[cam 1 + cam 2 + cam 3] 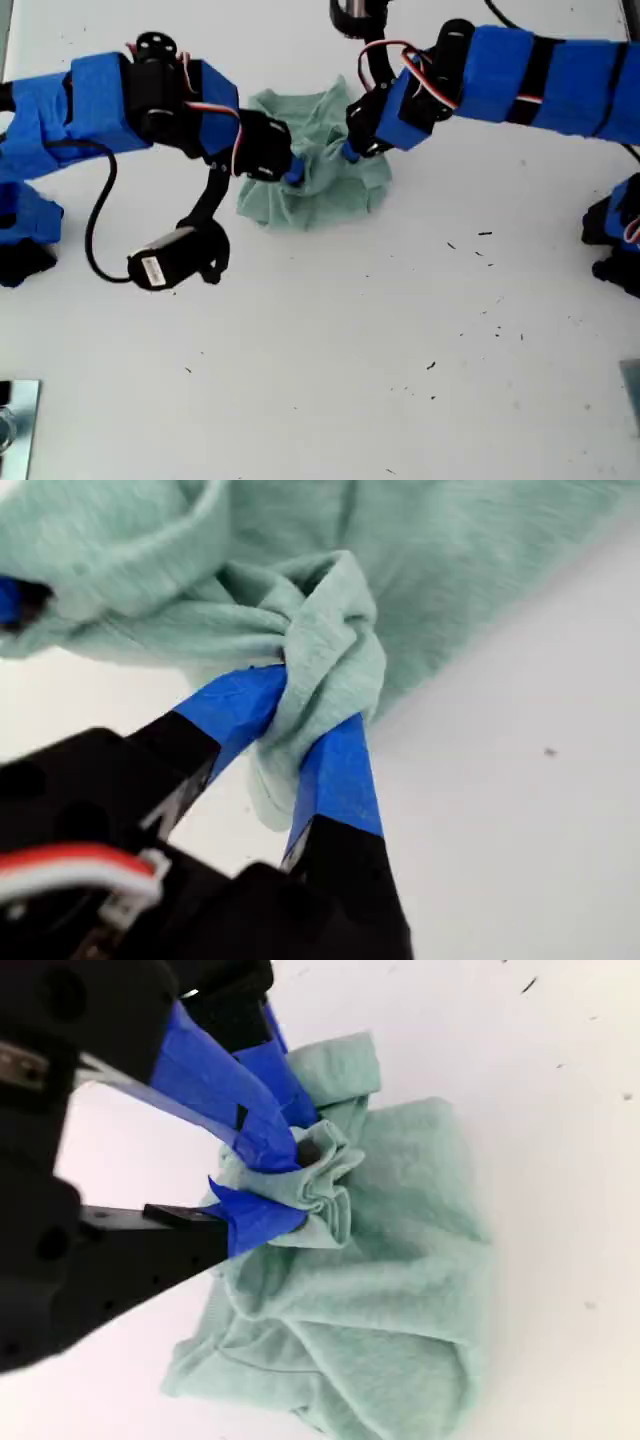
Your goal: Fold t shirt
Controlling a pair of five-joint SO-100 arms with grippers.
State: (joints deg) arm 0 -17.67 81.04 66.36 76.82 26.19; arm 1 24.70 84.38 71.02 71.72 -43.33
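The white tabletop (330, 380) fills the exterior view, marked only by small dark specks (485, 233) toward the exterior view's right. A bit of metal hardware (15, 420) sits at that view's lower left corner. The whole near half of the surface lies open. The far part is crowded, with one blue-taped arm (90, 105) reaching in from the exterior view's left and another (540, 75) from its right. A black cable (95, 225) loops under the first of these. The table's far edge cannot be seen.

The t shirt (320, 200) sits between the two arms' tips, in the middle of the far half, well away from the side edges the exterior view shows. It is a rumpled heap, about as wide as it is deep, so no long axis can be read. Which way the neck or sleeves point cannot be told either.

My first gripper (308, 702) is clenched on a twisted wad of the t shirt (450, 560), with cloth bulging out between its blue fingertips (335, 770). My second gripper (300, 1180) is likewise pinched on a gathered fold of the t shirt (400, 1310), and the bulk of the cloth spreads on the table beyond its jaws. The wrist views do not settle which arm in the exterior view carries which gripper.
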